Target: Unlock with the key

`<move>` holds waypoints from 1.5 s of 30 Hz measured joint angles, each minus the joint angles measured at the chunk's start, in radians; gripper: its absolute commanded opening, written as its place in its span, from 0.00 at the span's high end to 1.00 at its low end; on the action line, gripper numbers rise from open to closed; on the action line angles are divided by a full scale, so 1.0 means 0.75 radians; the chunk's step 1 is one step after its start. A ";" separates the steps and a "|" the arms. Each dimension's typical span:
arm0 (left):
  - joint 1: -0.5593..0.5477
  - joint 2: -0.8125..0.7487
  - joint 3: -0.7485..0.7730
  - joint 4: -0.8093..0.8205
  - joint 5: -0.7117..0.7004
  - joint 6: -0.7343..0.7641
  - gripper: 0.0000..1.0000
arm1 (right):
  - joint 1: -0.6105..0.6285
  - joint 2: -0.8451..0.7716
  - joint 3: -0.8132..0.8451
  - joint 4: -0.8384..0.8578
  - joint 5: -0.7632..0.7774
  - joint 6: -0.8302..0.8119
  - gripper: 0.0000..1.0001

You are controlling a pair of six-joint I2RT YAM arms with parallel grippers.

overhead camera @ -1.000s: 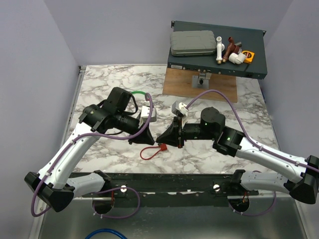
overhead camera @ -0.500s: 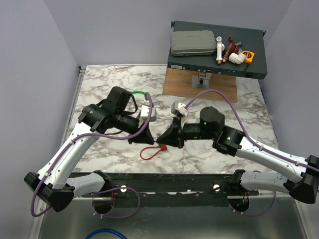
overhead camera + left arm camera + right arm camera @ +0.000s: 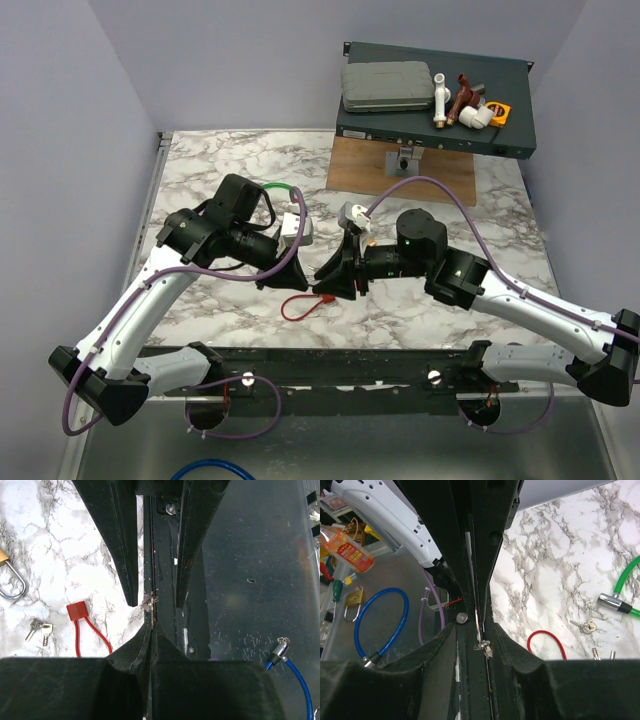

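My left gripper (image 3: 288, 278) and right gripper (image 3: 326, 282) meet tip to tip high above the table top. In the left wrist view the left gripper (image 3: 151, 624) is shut, and a tiny silvery key (image 3: 150, 601) sticks out of its tips. The right fingers (image 3: 125, 555) stand apart on either side of that key without touching it. The right wrist view shows the same key (image 3: 484, 647) between my open right gripper (image 3: 474, 630). A red tag (image 3: 76, 611) on a red cord loop (image 3: 298, 306) lies on the marble. A brass padlock (image 3: 7, 575) shows at the left edge.
Two loose keys (image 3: 40, 628) lie beside the red tag. A green cable (image 3: 283, 188) with a metal end (image 3: 608, 602) lies behind the left arm. A dark shelf box (image 3: 500, 135) and a wooden board (image 3: 355, 170) stand at back right. A blue cable (image 3: 375, 615) hangs below the table.
The right gripper has opened from shut and its arm has edged slightly left. The key stays in the left gripper, which has not moved.
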 measured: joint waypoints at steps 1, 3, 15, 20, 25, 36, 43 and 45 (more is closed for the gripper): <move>0.000 0.000 0.000 -0.003 0.001 0.001 1.00 | 0.000 0.000 0.007 -0.006 0.001 -0.006 0.56; 0.000 0.000 0.000 -0.006 0.001 0.005 1.00 | 0.000 0.000 0.015 -0.017 0.007 -0.018 0.51; 0.000 0.000 0.021 -0.009 0.003 0.009 1.00 | 0.000 0.000 0.016 -0.058 0.046 -0.048 0.57; 0.000 0.000 0.030 -0.009 0.005 0.009 1.00 | 0.000 0.002 0.016 -0.057 0.045 -0.043 0.79; 0.000 0.000 0.035 -0.008 0.007 0.009 1.00 | 0.000 0.008 0.015 -0.042 0.045 -0.028 0.99; 0.003 0.000 0.035 0.005 0.006 -0.003 0.58 | 0.002 -0.024 -0.037 0.020 0.045 -0.009 0.99; 0.003 -0.003 0.018 0.062 -0.050 -0.039 0.20 | -0.006 -0.109 -0.076 -0.010 0.083 0.006 0.99; 0.003 -0.005 -0.014 0.082 -0.090 -0.045 0.17 | -0.012 -0.144 -0.085 -0.042 0.100 0.007 0.99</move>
